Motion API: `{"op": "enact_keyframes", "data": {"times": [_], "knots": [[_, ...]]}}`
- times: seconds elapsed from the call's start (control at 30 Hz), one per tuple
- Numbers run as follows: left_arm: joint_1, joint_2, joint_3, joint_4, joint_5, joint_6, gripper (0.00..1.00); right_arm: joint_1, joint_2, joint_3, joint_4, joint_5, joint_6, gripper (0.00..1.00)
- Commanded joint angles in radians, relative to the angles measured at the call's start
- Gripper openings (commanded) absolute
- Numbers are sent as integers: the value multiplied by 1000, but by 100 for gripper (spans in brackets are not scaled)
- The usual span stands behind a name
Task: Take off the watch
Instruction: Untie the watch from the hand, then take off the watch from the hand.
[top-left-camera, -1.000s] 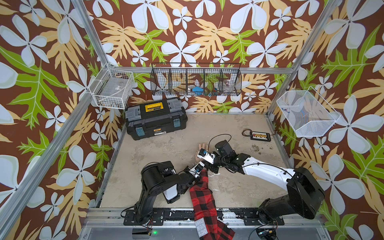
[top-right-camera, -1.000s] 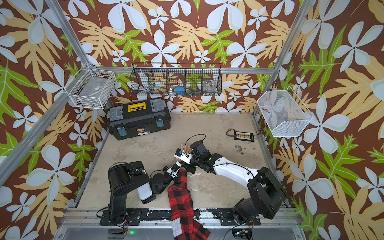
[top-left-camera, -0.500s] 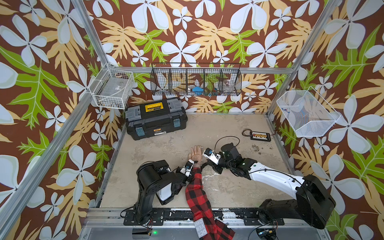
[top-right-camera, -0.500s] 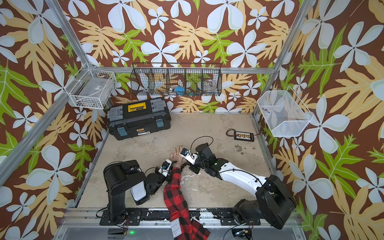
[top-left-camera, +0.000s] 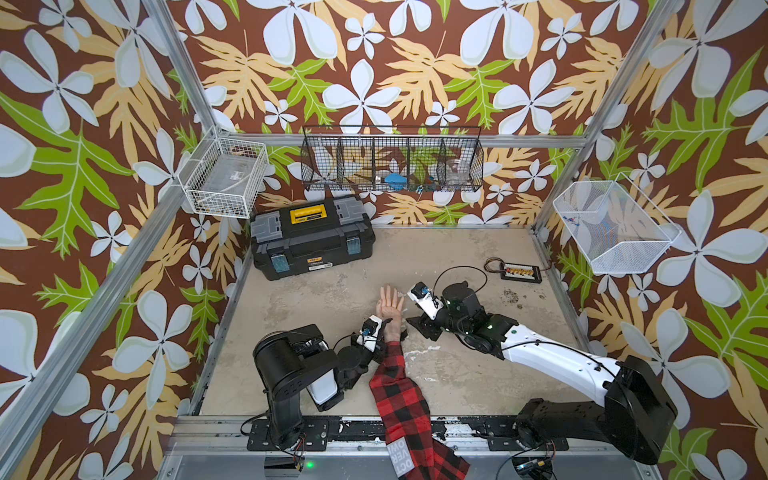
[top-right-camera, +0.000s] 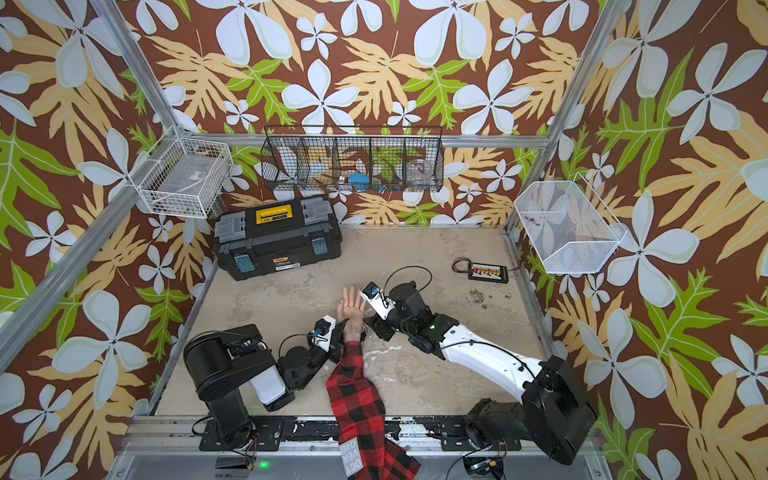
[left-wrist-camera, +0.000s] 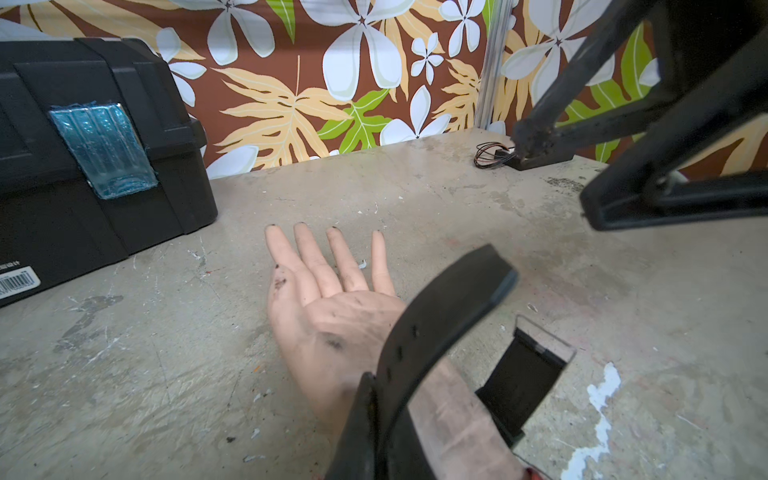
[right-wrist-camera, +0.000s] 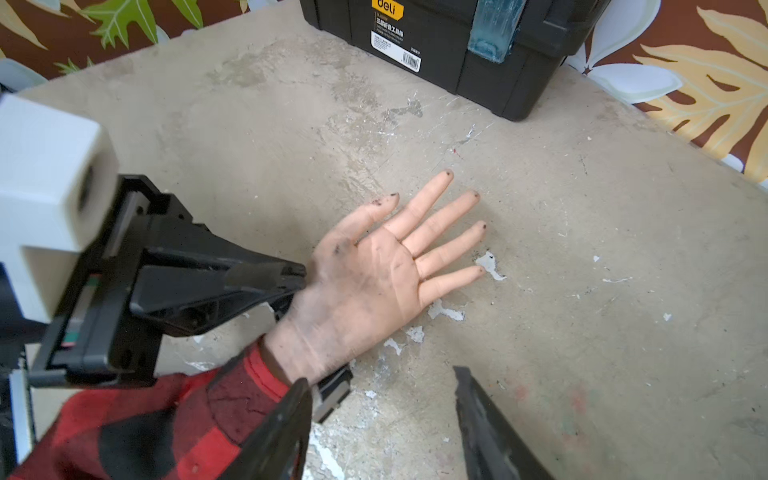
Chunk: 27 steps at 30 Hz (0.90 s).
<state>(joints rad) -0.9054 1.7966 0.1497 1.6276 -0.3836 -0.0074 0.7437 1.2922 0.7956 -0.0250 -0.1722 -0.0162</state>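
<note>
one holed strap end of the watch (left-wrist-camera: 436, 324) is arching up over the wrist of the palm-up mannequin hand (left-wrist-camera: 328, 316) on the table (left-wrist-camera: 124, 374), and the left gripper (right-wrist-camera: 286, 276) is pinching it. the right gripper (right-wrist-camera: 380, 376) is hovering just beside the wrist, jaws standing apart.

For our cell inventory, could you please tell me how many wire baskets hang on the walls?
3: a white wire basket on the left wall, a long black divided basket on the back wall, and a white mesh basket on the right wall.
</note>
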Motion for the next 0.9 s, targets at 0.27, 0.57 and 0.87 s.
{"op": "enact_keyframes", "data": {"times": [0.27,0.57,0.87], "knots": [[8,-48,-31,66,20,-133,13,152,-60,30,-186,136,527,66],[37,-11,-86,208,89,-243,0,195,109,23,-122,79,636,79],[43,-31,-111,244,113,-259,0,223,305,141,-122,86,640,86]]}}
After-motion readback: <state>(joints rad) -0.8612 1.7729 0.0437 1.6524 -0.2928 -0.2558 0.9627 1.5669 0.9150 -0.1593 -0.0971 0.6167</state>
